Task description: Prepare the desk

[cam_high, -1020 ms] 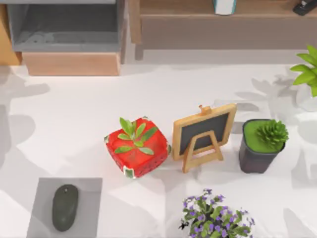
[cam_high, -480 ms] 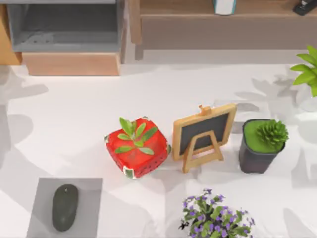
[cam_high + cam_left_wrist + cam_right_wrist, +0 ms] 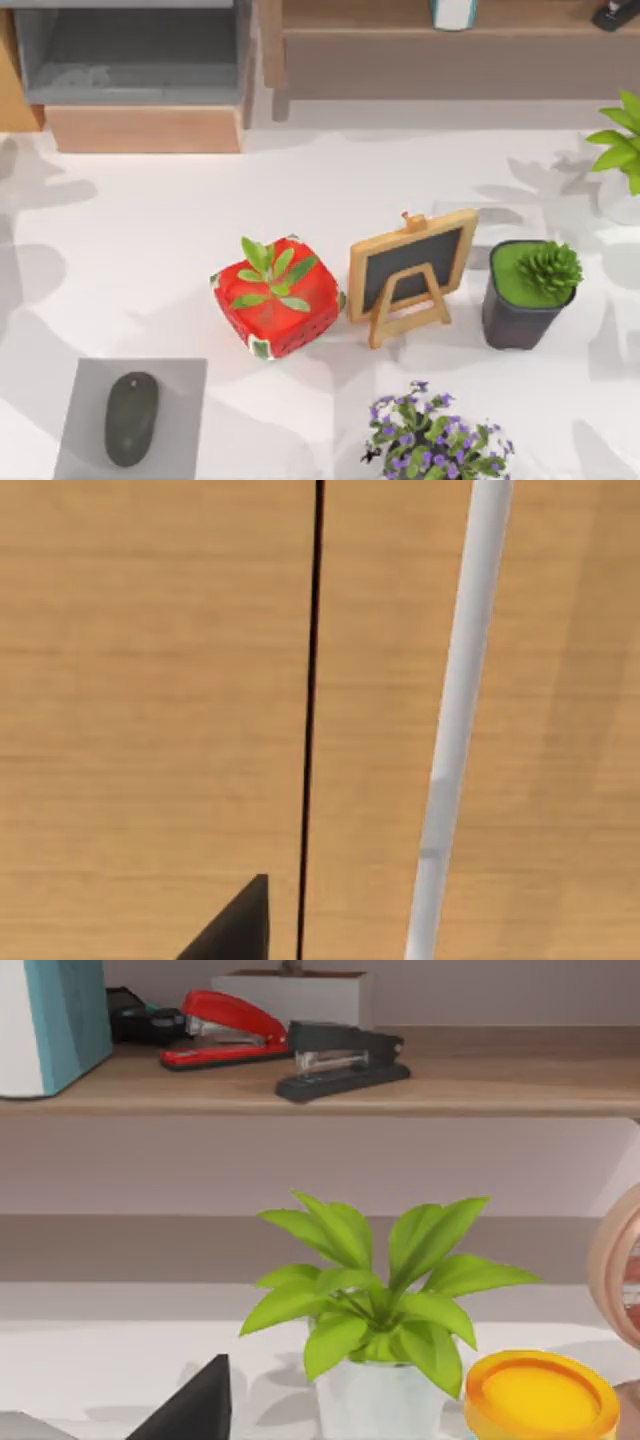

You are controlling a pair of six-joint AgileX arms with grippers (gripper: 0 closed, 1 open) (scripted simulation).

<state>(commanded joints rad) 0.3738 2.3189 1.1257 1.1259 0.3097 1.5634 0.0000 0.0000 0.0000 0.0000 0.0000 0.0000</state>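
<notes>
Several items are crowding the counter [image 3: 150, 250] in the top view: a red watermelon-patterned pot [image 3: 277, 297] at the centre, a small wooden-framed chalkboard easel [image 3: 410, 272] just beside it to the right, a dark pot with a succulent [image 3: 530, 292] further right, purple flowers [image 3: 435, 438] at the near edge, and a dark mouse [image 3: 131, 417] lying on a grey mat [image 3: 85, 400] at the near left. We are seeing the white counter running broad across the view, its long axis going left to right, with shelving along the far edge. We are judging that preparation is barely starting; nothing is being held here, and no arm is reaching over the things.

Left wrist view: we are looking at wooden panelling [image 3: 150, 680] with a dark seam and a pale bar [image 3: 455, 720]; a dark corner of the left pincer [image 3: 235, 925] is poking in, and we cannot tell whether it is open.

Right wrist view: we are facing a leafy green plant in a white pot [image 3: 375, 1310], an orange lid [image 3: 540, 1395] beside it, a shelf [image 3: 450, 1085] carrying a red stapler [image 3: 225, 1030] and a black stapler [image 3: 340, 1060]. The right pincer [image 3: 195, 1410] is showing as a dark tip; state we cannot tell.

Next move, we are guessing, calls for picking a first item and bringing an arm down over it.
</notes>
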